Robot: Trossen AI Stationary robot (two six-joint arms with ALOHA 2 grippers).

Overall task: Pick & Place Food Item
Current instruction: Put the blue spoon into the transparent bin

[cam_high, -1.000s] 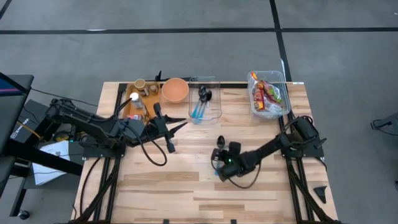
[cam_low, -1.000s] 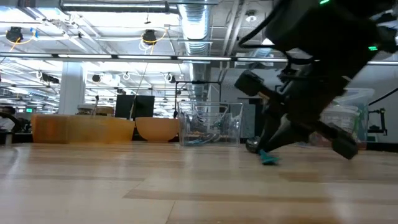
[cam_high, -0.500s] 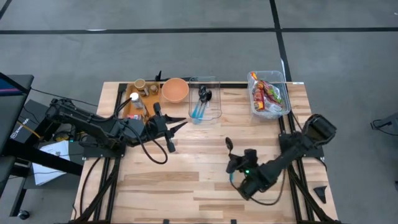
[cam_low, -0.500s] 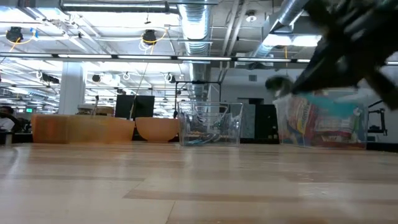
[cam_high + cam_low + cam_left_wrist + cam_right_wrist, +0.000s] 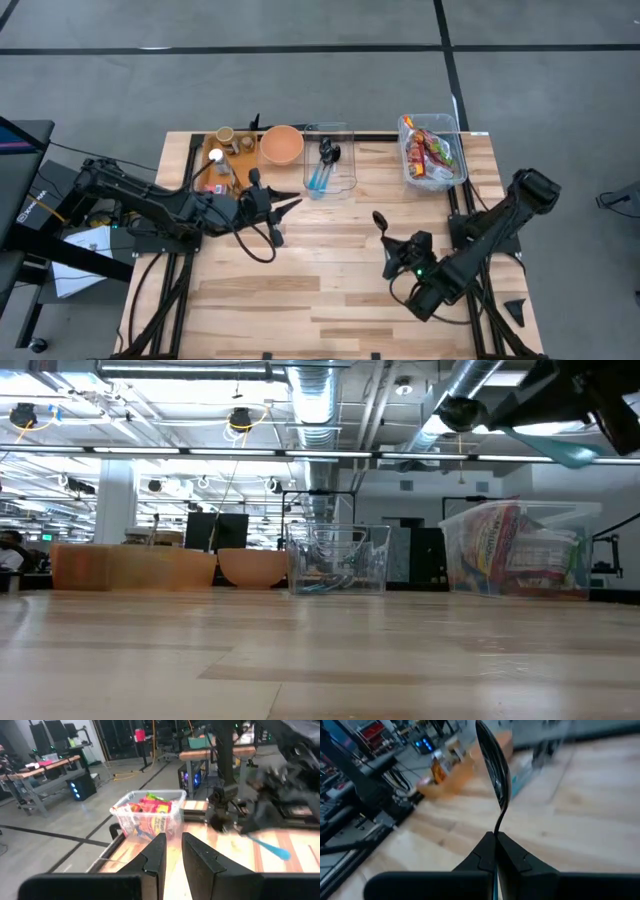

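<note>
Above the right middle of the table, holds a spoon (image 5: 381, 226) in the right gripper (image 5: 396, 259), jaws pinched tight on the teal handle with the dark bowl standing out beyond the fingertips. Carries it well clear of the wood: shows high in the low view, handle tilted, nothing under it but bare boards. Sits apart from the clear bin (image 5: 459, 160) at the back right corner, where the food packets (image 5: 428, 152) lie heaped, red and yellow wrappers pressed against the walls. Touches none of them with either arm. Waits with the left gripper (image 5: 288, 201) at the left middle of the table, jaws narrow, only a slim gap between the fingers (image 5: 155, 851), gripping nothing. Points toward the bin and the raised spoon from across the table. Keeps along the back edge a clear utensil container (image 5: 346, 176) with dark and blue cutlery inside, an orange bowl (image 5: 282, 145) just beside it, and a wooden tray (image 5: 214, 170) with small cups farther left.
</note>
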